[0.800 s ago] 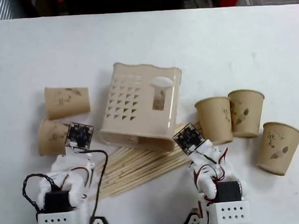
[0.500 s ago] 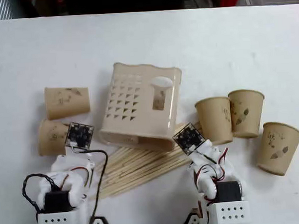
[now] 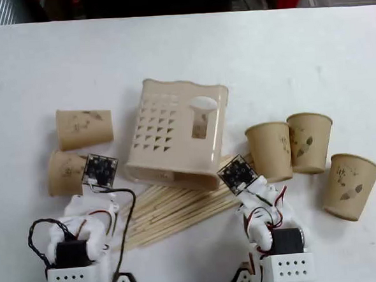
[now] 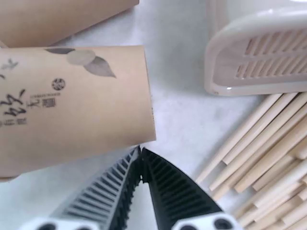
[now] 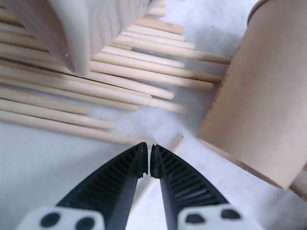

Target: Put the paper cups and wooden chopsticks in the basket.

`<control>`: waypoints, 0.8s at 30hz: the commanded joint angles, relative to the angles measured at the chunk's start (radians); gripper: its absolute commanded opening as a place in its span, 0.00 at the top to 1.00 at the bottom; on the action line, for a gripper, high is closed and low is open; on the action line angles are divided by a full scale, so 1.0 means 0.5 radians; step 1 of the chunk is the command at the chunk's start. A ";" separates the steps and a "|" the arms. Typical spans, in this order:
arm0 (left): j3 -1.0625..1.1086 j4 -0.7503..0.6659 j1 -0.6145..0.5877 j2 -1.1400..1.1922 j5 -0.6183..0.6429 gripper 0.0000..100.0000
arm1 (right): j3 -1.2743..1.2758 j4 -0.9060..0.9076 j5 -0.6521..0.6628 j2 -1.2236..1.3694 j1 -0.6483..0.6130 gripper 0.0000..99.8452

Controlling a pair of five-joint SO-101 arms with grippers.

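Observation:
A beige slotted basket (image 3: 178, 134) lies tipped over mid-table. Two paper cups lie on their sides to its left (image 3: 84, 128) (image 3: 65, 172). Three cups lie on their sides to its right (image 3: 269, 150) (image 3: 310, 141) (image 3: 352, 184). Wooden chopsticks (image 3: 179, 208) fan out across the table in front of the basket. My left gripper (image 4: 141, 165) is shut and empty, its tips just short of a lying cup (image 4: 72, 103). My right gripper (image 5: 147, 160) is shut and empty over the chopsticks (image 5: 100, 81), beside a lying cup (image 5: 261, 105).
Both arm bases sit at the table's near edge (image 3: 71, 260) (image 3: 274, 247). The basket's corner (image 4: 254, 52) lies close beside the left gripper. White tabletop (image 3: 169, 46) stretches open behind the basket.

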 commanded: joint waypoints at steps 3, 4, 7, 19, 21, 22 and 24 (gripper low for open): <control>-0.006 0.000 -0.017 -0.014 -0.006 0.98 | 0.006 -0.204 0.000 -0.017 -0.020 0.97; -0.006 0.000 -0.017 -0.014 -0.006 0.98 | -0.025 -0.253 0.000 -0.017 -0.014 0.97; -0.006 0.000 -0.014 -0.014 -0.006 0.98 | -0.199 -0.253 -0.012 -0.017 0.075 0.97; -0.006 0.000 -0.017 -0.014 -0.006 0.98 | -1.679 -0.081 -0.476 0.643 -0.091 0.97; -0.006 0.000 -0.017 -0.014 -0.006 0.98 | -1.979 -0.075 -0.571 1.085 -0.167 0.97; -0.006 0.000 -0.017 -0.014 -0.006 0.98 | -2.127 -0.069 -0.632 1.312 -0.213 0.97; -0.006 0.000 -0.017 -0.014 -0.006 0.98 | -2.449 -0.005 -0.721 1.757 -0.299 0.95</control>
